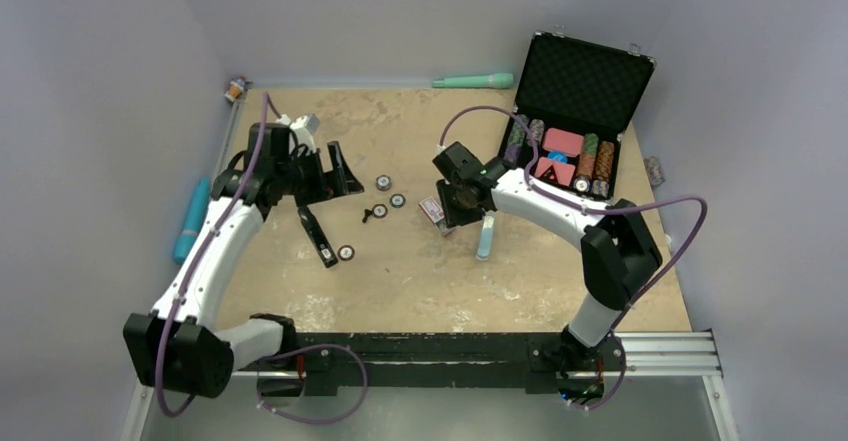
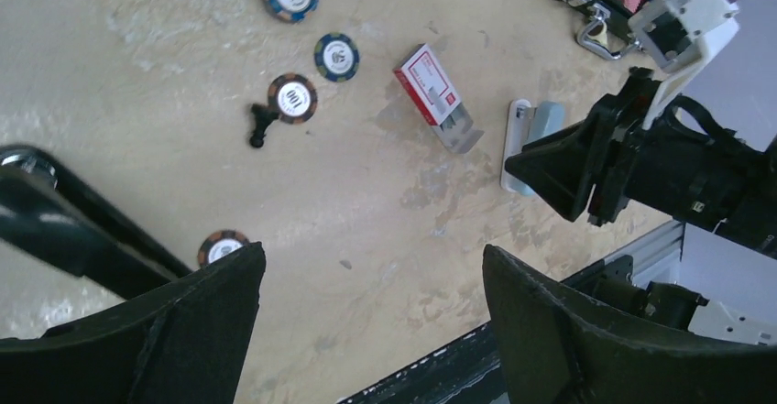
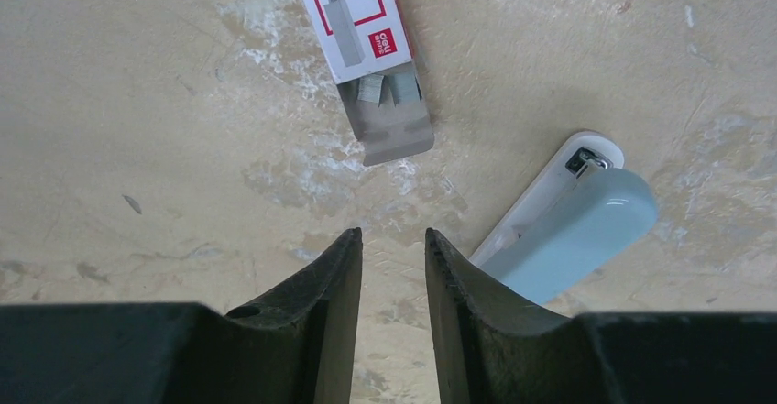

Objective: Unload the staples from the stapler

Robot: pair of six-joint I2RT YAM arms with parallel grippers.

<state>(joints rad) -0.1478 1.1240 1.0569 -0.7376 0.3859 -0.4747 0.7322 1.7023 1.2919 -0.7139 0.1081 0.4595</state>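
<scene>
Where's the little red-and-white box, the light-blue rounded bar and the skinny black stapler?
Red-and-white rectangular box (image 3: 353,19): right wrist view, on its printed top.
Light-blue rounded bar (image 3: 573,232): right wrist view, middle of its blue top.
Slim black stapler (image 1: 317,235): top external view, middle of its length.

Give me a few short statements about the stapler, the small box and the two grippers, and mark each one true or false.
1. The left gripper is open with nothing between its fingers. True.
2. The stapler lies inside the carrying case. False: it lies on the table, near the left gripper.
3. The red-and-white box is open at one end. True.
4. The right gripper grips the light-blue bar. False: the bar lies on the table beside it, and the narrow gap between its fingers is empty.
</scene>
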